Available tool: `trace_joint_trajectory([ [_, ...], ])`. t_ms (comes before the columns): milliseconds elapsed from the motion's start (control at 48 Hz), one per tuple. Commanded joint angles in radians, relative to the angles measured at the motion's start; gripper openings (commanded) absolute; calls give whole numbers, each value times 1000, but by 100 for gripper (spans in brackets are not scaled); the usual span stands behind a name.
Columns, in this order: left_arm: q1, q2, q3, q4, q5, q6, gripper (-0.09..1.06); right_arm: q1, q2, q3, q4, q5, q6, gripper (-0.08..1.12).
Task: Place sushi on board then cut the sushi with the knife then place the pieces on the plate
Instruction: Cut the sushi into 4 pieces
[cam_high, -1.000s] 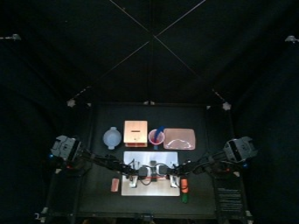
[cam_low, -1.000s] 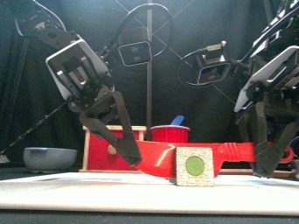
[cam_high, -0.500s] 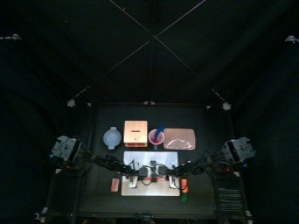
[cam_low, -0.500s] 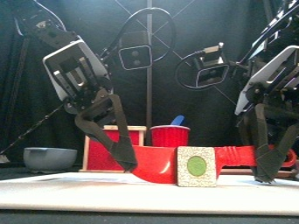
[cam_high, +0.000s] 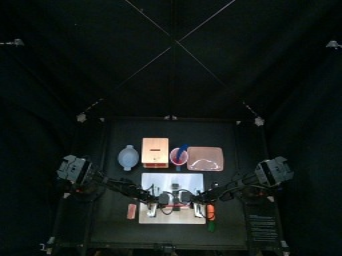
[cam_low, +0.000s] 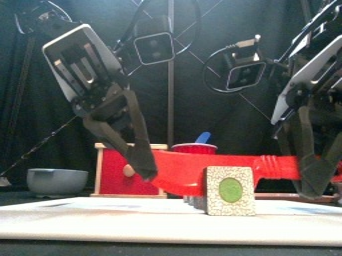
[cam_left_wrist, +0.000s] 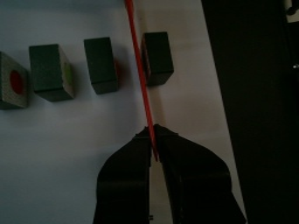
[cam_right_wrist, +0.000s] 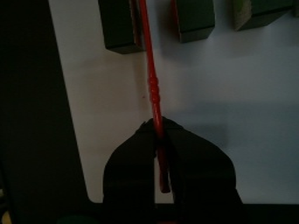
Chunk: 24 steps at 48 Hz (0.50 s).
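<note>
- Nearest the front edge: one sushi piece (cam_low: 230, 190), a squared block on edge. Its pale speckled face turns to the front, with a round green centre.
- It stands on the white cutting board (cam_high: 175, 184), flat, smooth and rectangular, long axis 9–3 on the black bench (cam_high: 110, 228).
- Also on the board, seen from the left wrist: three dark green blocks (cam_left_wrist: 101, 63) in a row with small gaps. At the row's end is an end piece (cam_left_wrist: 10, 79) with a red centre.
- Red knife (cam_right_wrist: 149, 79): thin plastic, long axis 9–3 across the board, near level. The ribbed handle is at the 3 o'clock end. The blade is seen edge-on, over the gap between two blocks.
- Left gripper (cam_left_wrist: 151, 131): jaws pressed onto the blade end.
- Right gripper (cam_right_wrist: 156, 127): jaws pinching the handle.
- Beyond the board:
  - Blue-grey bowl (cam_low: 56, 181), rounded, at 10.
  - Pale wooden box (cam_high: 155, 152) with a red front, at 11.
  - Red cup (cam_low: 197, 149) at 12, with a blue knife (cam_low: 205, 137) standing in it.
  - Flat pink tray (cam_high: 205, 159) at 1.
</note>
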Motion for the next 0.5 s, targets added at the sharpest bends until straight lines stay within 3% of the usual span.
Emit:
trace_joint_trajectory([
  [21,-20,-48,-12,23,6,-2,50,-5,-77,-12,-15,48,3,38],
  [146,-18,-69,-14,43,-2,3,55,-6,-121,-12,-34,69,5,38],
  [500,-15,-143,-12,147,-5,3,77,-6,-230,11,-31,138,5,39],
])
